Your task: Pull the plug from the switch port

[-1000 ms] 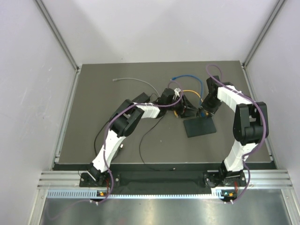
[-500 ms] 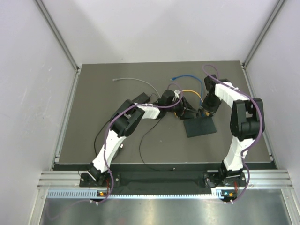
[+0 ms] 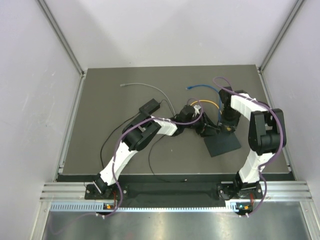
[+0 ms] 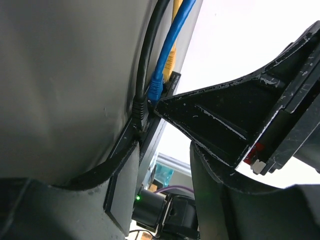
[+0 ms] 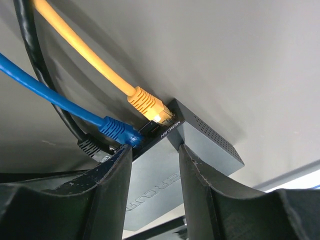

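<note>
The blue plug [image 4: 156, 87], seated in the switch [image 5: 210, 142], is at one fingertip of the right gripper, whose jaws stand apart over the switch's top, though I cannot tell if they grip it; the left gripper has its jaws half apart.

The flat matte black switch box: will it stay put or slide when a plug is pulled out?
The flat matte black switch box looks thin and probably light, lying on a smooth grey table, so it would likely slide. Its yellow cable, blue cable and black cable may drag it. Being flat, it should hardly tip.

Matte black switch box [image 5: 156, 176] with dotted side, yellow cable [image 5: 90, 56], blue cable [image 5: 50, 95], black cord [image 5: 29, 50], grey table [image 3: 100, 115].
</note>
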You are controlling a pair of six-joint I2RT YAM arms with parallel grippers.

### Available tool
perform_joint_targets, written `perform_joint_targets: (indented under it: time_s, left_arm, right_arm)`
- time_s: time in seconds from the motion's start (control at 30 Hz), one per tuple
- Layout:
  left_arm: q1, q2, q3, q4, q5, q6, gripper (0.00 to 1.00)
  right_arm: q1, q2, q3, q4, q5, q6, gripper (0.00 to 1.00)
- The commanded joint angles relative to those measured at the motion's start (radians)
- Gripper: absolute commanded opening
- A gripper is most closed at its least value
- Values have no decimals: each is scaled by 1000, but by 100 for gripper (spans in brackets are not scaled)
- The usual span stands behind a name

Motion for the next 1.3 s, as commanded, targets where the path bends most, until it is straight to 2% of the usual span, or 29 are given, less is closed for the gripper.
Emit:
perform_joint_targets:
  time_s: [0.0, 0.17, 0.4, 0.6, 0.7, 0.73, 0.93, 1.13, 1.27]
  left_arm:
    - [-28, -24, -32, 69, -4, -22, 50]
    - [-26, -32, -18, 23, -74, 0, 50]
    - [-26, 48, -24, 223, -61, -68, 46]
    - [-26, 31, -49, 187, -59, -22, 46]
    - [-25, 20, -73, 196, -56, -26, 46]
    - [-23, 17, -76, 196, -55, -26, 46]
    - [-20, 2, -65, 153, -32, -13, 45]
    - [-17, -18, -36, 20, -45, 44, 51]
    - [-17, -12, -15, -29, -50, 89, 57]
  right_arm:
    - [-6, -25, -78, 83, -9, -51, 43]
    - [-12, -91, -81, 98, -52, -42, 43]
    - [-49, -65, -84, 75, -110, -28, 41]
    - [-93, -139, -78, 81, -153, -21, 40]
    - [-130, -140, -50, 34, -160, -33, 44]
    - [-179, -142, -37, 25, -161, -48, 46]
    - [-221, -177, -46, -6, -169, -94, 50]
    - [-228, -199, -81, 40, -236, -84, 59]
    - [-230, -193, -138, 75, -279, -48, 57]
